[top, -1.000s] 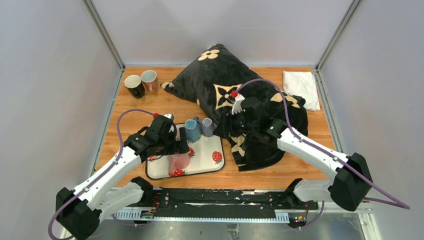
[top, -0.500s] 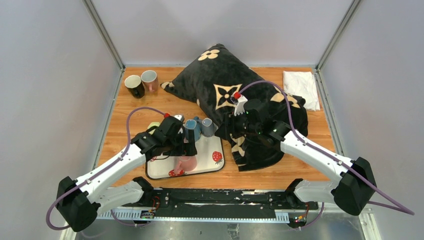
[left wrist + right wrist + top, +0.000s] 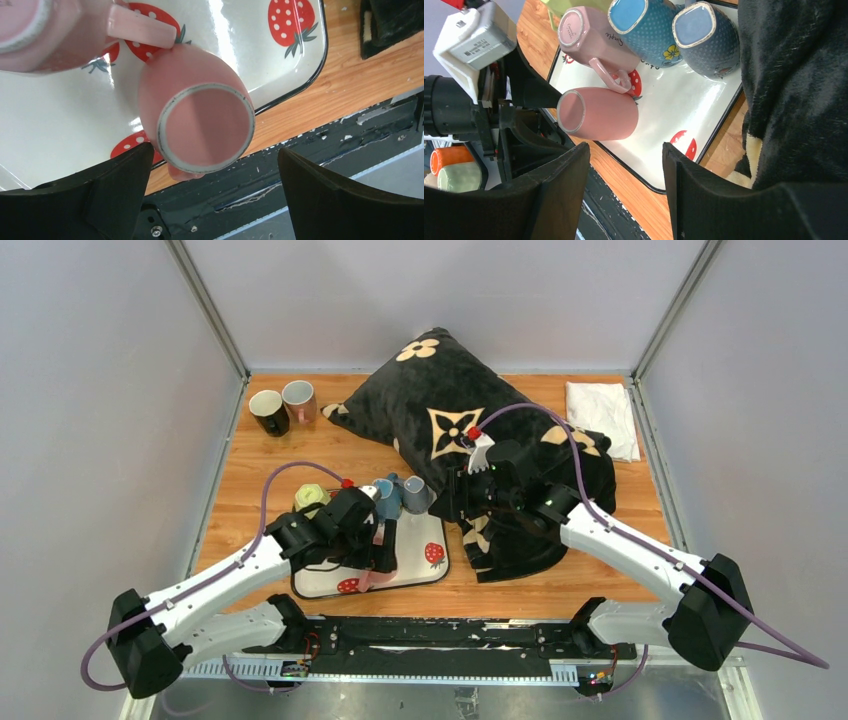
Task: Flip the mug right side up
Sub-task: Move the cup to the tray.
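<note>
A smooth pink mug [image 3: 200, 120] stands upside down, base up, at the near edge of the strawberry tray [image 3: 260, 45]. My left gripper [image 3: 215, 200] hangs open just above it, and its black fingers [image 3: 100, 195] straddle the mug's near side without touching. In the top view the left gripper [image 3: 383, 555] covers most of that mug [image 3: 372, 578]. My right gripper [image 3: 447, 498] hovers open by the tray's far right corner with nothing between its fingers [image 3: 559, 200]. The right wrist view shows the same mug [image 3: 596, 114] below.
On the tray [image 3: 420, 565], also upside down, are a faceted pink mug [image 3: 589, 37], a blue mug [image 3: 644, 25] and a grey-blue mug [image 3: 706, 35]. A green mug [image 3: 310, 497] sits in the tray's far left corner. A black blanket [image 3: 530, 510], a pillow [image 3: 440, 410], two upright mugs [image 3: 282, 405] and a white cloth [image 3: 600, 415] lie behind.
My left gripper has swung right and toward the tray's near edge, over the smooth pink mug, uncovering the green mug. The right arm has barely moved.
</note>
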Motion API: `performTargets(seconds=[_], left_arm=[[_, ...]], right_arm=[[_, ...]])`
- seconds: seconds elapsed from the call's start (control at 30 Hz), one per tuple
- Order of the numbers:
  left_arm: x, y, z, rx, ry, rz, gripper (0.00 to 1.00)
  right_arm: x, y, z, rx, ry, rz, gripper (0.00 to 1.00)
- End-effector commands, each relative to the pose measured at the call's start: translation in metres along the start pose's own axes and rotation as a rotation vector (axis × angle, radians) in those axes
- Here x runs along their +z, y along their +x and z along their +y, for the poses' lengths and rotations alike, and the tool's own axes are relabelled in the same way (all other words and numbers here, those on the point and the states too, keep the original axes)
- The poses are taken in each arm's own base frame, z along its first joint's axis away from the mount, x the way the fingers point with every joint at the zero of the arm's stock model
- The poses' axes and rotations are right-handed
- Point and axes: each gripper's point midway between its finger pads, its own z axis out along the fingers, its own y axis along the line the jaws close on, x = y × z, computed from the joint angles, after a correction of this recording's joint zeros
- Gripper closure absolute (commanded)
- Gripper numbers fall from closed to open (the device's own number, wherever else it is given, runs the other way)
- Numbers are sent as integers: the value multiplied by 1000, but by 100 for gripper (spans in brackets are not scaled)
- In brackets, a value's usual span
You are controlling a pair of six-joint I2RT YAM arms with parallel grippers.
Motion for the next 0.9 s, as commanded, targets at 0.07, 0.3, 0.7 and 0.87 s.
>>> performTargets(seconds=[0.07,0.3,0.7,0.87], left_arm=[[4,11,-6,37,-1,45,1],[6,-2,-15,58,-18,27,18],[20,-19,-47,46,70,11,42],[28,-24,-55,45,81,15,53]], right_arm=[[-3,3,9,-4,-24,-9,41],[-4,3,8,-10,-18,-9,41],[-10,4,3,-19,8,-25,41],[-14,3,0,-25,28,-35,41]])
